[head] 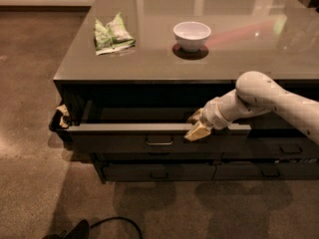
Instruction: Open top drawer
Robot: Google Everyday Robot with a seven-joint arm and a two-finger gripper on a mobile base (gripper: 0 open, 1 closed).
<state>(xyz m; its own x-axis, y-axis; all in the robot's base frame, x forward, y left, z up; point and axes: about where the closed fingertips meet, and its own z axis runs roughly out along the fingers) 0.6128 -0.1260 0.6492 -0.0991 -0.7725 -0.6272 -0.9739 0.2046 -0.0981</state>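
Note:
The top drawer [119, 139] is a wide dark front panel with a small metal pull [159, 141]. It stands pulled partly out from under the counter, and its grey inside [144, 114] shows. My gripper [196, 124] sits at the drawer front's top edge, right of the pull. One tan finger [198, 132] is on the outside of the panel and the other [195, 116] is behind it, so the gripper is shut on the panel's edge. My white arm reaches in from the right.
A white bowl [192, 35] and a green snack bag [112, 33] sit on the glossy counter top [149, 63]. Shallower drawers [154, 172] lie below, and a neighbouring stack [279, 151] is at the right. A black bin [59, 126] hangs at the left end. A black cable [114, 222] lies on the floor.

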